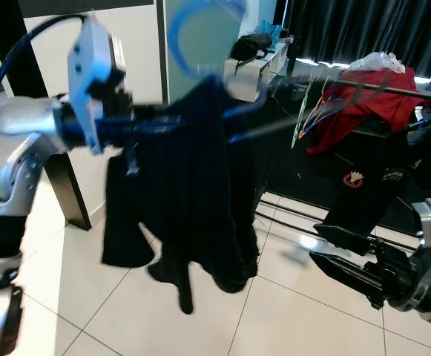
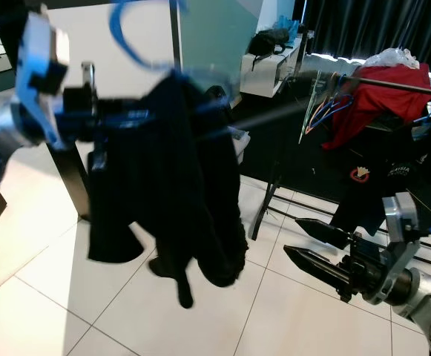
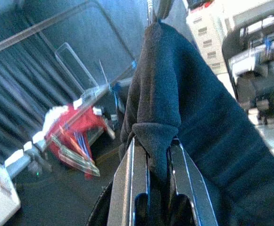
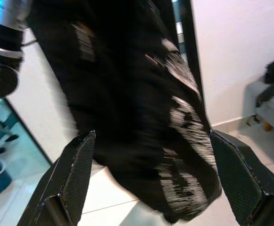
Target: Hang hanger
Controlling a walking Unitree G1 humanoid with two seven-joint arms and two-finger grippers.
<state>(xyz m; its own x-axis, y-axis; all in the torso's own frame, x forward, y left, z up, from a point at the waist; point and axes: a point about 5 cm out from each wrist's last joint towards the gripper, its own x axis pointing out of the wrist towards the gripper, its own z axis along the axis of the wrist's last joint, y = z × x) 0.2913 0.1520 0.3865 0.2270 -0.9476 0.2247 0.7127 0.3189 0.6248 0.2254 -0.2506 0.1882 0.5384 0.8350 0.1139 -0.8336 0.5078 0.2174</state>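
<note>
- Right gripper [image 2: 304, 243], lower right of frame, farther from the camera than the left one: fingers spread wide, holding nothing, pointing at the dark cloth; best kept low and clear of the swinging hem.
- Left gripper [image 3: 151, 176], upper left of frame: fingers clamped on a fold of the black garment [image 1: 182, 185] at the hanger's shoulder line.
- Blue hanger [image 1: 200, 33], upper centre: hook curls up above the garment, blurred; shape otherwise only partly hidden under cloth, one side bare to the right.
- Garment long, limp, hanging well down toward the tiled floor [image 1: 289, 311].
- Step judged: carry toward rail [image 1: 393, 89], upper right, far; raise hook above rail, then lower on.
- Keep hook upright; avoid red clothing [image 1: 363, 100] already there.
</note>
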